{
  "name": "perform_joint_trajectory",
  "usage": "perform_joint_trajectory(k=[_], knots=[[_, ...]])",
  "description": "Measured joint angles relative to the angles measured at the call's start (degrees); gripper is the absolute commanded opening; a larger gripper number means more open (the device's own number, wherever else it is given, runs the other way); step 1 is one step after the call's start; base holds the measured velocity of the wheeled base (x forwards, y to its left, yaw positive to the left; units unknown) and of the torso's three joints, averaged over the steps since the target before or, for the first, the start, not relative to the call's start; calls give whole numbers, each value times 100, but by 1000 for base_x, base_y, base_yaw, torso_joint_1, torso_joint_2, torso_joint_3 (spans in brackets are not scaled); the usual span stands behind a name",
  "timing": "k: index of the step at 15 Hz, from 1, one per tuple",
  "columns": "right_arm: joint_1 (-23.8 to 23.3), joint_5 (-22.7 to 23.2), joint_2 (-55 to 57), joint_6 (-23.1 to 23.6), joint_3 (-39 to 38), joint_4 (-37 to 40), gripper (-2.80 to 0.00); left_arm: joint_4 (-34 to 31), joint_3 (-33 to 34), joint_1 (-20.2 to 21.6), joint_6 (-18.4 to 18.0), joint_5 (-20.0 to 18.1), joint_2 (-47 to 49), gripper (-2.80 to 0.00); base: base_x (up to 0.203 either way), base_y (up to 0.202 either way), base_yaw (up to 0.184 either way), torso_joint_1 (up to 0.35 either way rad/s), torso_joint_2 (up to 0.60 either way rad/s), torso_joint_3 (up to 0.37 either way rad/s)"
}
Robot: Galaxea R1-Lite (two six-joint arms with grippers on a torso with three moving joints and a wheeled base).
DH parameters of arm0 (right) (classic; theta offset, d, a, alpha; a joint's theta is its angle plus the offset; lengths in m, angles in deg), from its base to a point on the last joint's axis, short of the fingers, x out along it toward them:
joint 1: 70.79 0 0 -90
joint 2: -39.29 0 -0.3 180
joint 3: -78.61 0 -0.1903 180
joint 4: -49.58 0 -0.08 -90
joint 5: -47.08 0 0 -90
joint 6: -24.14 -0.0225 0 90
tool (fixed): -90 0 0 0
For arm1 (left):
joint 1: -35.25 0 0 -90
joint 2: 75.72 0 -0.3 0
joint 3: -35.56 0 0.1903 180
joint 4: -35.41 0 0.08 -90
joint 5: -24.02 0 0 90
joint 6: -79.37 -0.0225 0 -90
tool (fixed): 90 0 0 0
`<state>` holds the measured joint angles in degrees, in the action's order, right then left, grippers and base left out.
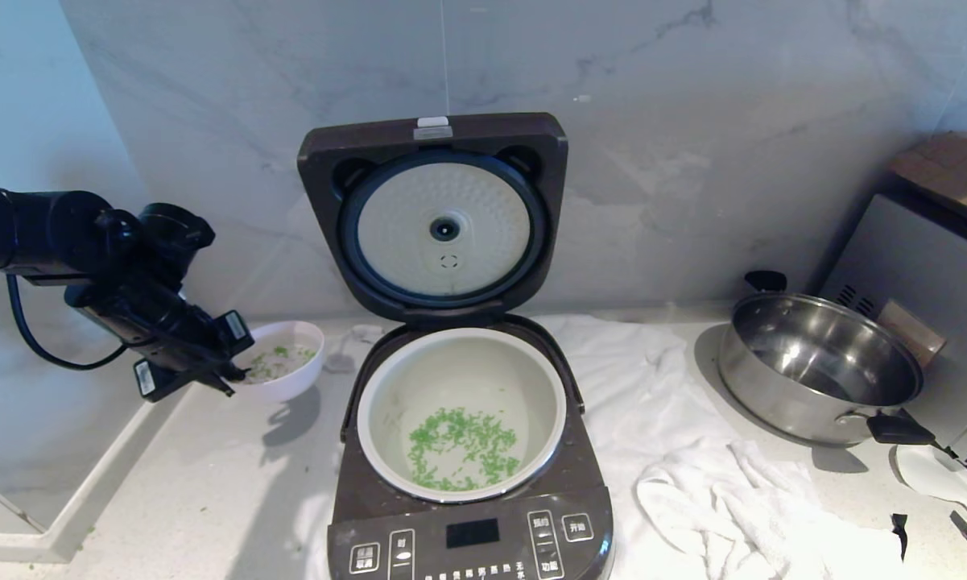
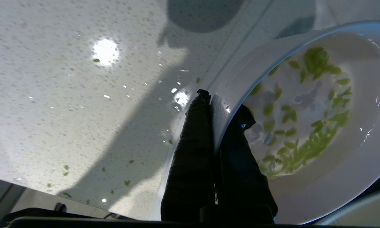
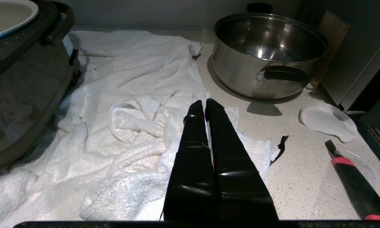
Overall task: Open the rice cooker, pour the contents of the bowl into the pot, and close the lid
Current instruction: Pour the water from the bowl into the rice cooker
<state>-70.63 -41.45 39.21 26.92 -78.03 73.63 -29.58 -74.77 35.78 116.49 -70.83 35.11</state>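
Note:
The rice cooker (image 1: 467, 532) stands in the middle with its lid (image 1: 443, 217) swung up against the wall. Its white pot (image 1: 451, 366) holds a scatter of green bits (image 1: 459, 447). Left of the cooker, the pale bowl (image 1: 290, 379) hangs above the counter and casts a shadow below. My left gripper (image 1: 237, 372) is shut on the bowl's near rim. The left wrist view shows one finger outside and one inside the bowl (image 2: 335, 177), gripper (image 2: 224, 101), with green bits (image 2: 303, 148) clinging inside. My right gripper (image 3: 205, 103) is shut and empty over the towel.
A crumpled white towel (image 1: 692, 451) lies right of the cooker. A steel pan (image 1: 821, 366) with black handles stands at the right, before a grey appliance (image 1: 918, 266). A red-and-black cutter (image 3: 351, 177) lies near the counter's right front. Green bits dot the counter (image 2: 66, 166).

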Motion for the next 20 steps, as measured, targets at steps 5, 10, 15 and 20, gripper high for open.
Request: perform_joint_trajectory(k=[5, 10, 15, 20], knots=[[0, 0, 0, 0, 0, 0, -280, -20, 39, -173, 17, -82, -218, -280, 0, 0, 0, 0, 0, 0], [2, 0, 0, -2, 0, 2, -280, -253, -38, -606, 164, -82, -394, -280, 0, 0, 0, 0, 0, 0], [0, -2, 0, 0, 0, 2, -280, -251, 103, -1171, 464, -82, -471, -280, 0, 0, 0, 0, 0, 0], [-2, 0, 0, 0, 0, 2, -280, -250, 184, -1693, 733, -50, -536, -280, 0, 0, 0, 0, 0, 0]])
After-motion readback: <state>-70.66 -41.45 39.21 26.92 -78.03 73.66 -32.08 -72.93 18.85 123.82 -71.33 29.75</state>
